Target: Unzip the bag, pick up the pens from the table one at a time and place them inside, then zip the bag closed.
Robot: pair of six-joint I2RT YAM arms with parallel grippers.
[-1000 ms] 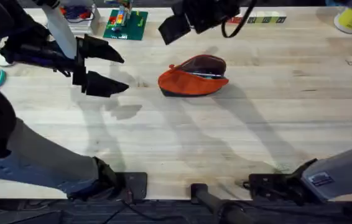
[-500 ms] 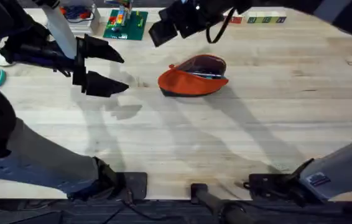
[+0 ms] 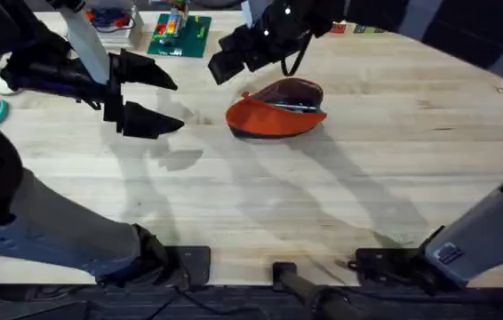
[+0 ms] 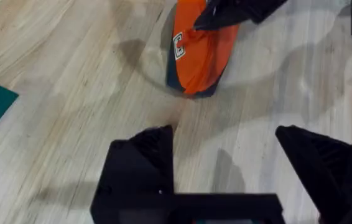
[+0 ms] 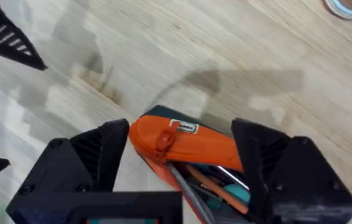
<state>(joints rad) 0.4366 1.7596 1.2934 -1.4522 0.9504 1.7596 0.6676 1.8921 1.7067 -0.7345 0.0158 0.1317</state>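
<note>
The bag (image 3: pixel 275 109) lies mid-worktop, mouth gaping, pens (image 5: pixel 210 186) already inside — so by my reading the loading is done and zipping shut is the step in hand. Its long axis runs left-right, opening facing the far side. Off to the left, the left tool (image 3: pixel 149 96) hovers released, holding nothing. Farther out, the right tool (image 5: pixel 182 149) hangs spread above the bag's left end, over the orange zip pull (image 5: pixel 163 140). Next move: pinch that pull while the bag is steadied.

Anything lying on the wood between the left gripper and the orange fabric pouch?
Nothing: overhead, only bare light wooden table with grain and shadow separates the open black left gripper from the orange fabric pouch; the left wrist view agrees.
</note>
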